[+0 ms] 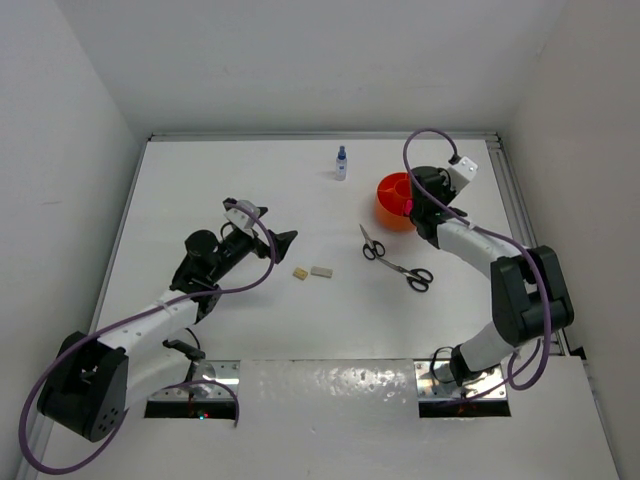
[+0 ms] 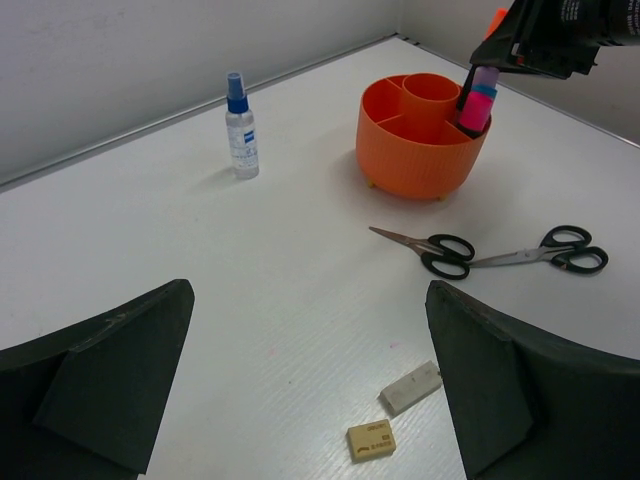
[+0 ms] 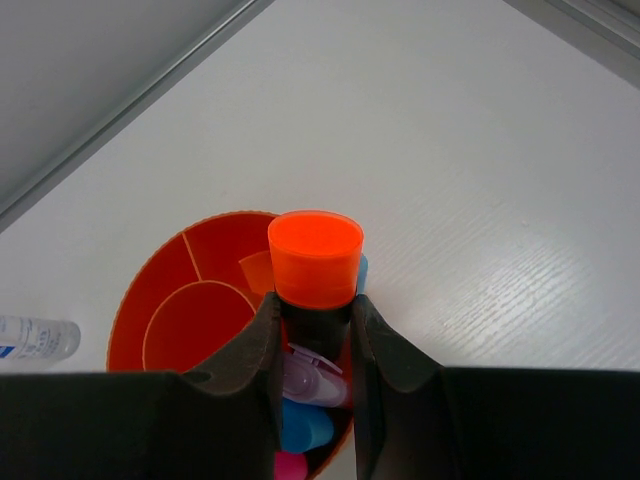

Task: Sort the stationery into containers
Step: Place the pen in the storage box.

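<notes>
Now the right jaws are gripping an orange-capped marker [image 3: 315,255] over the orange tub [image 3: 215,255], far right on the table [image 1: 230,170]. The left jaws are hanging wide open.

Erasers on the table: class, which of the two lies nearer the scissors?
The grey eraser. It lies on the side facing the scissors, while the beige eraser sits just beyond it, farther left in the top view.

Left gripper [image 1: 278,226] spread wide, right gripper [image 3: 313,318] clamped
</notes>
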Available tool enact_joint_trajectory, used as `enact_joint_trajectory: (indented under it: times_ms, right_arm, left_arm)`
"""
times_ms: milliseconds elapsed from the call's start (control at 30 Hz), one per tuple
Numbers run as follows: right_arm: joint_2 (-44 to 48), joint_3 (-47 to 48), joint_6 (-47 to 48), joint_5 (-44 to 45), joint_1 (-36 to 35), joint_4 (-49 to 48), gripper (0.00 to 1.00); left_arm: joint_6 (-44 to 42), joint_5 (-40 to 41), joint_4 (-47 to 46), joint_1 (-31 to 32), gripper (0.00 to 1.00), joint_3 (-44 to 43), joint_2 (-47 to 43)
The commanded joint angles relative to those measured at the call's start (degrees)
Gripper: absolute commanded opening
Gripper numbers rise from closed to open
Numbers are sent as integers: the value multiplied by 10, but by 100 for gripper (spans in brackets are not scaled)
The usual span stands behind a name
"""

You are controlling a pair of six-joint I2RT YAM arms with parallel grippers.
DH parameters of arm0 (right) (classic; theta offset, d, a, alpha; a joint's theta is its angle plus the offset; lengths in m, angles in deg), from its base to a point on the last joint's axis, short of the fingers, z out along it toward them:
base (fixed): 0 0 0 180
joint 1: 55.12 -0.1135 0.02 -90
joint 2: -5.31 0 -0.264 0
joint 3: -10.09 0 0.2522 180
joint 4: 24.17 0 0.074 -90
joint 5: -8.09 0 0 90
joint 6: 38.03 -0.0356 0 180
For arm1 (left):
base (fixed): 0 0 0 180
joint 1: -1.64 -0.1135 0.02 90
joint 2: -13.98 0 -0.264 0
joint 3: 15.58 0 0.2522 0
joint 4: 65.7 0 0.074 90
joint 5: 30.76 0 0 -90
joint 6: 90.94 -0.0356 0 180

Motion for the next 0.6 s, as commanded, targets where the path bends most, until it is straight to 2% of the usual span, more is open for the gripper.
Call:
enact_joint_trajectory:
  times_ms: [0, 567]
  right_arm:
    - [-13, -6, 6, -19, 8, -35, 0]
    - [-41, -11, 8, -67, 16, -43, 0]
  left_arm:
    - [-7, 2, -27, -10, 100, 5, -13]
    - [-7, 3, -25, -15, 100, 7, -19]
